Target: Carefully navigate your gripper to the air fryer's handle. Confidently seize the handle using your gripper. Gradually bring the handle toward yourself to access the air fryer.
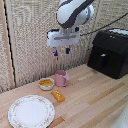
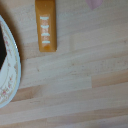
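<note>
- Jaws: the two short blue-tipped fingers point downward with a visible gap between them; they stand parted and hold nothing.
- The gripper hangs in the air well above the wooden table, over the area in front of the pink mug, clear of every object.
- The arm rises from the gripper toward the upper part of the exterior view; a dark cable runs from it toward the exterior view's right.
- The air fryer stands on the table at the exterior view's right, well apart from the gripper. Its drawer appears closed flush with the body.
- The handle projects from the drawer front, facing the table area; nothing touches it.
- Beside the mug, toward the exterior view's left, sits a small bowl with yellow contents.
- An orange packet lies flat in front of the mug and bowl; it also shows in the wrist view.
- A patterned plate lies nearest the camera at the exterior view's left; its rim shows in the wrist view, near the packet but not touching it.
- A woven screen backs the scene.
</note>
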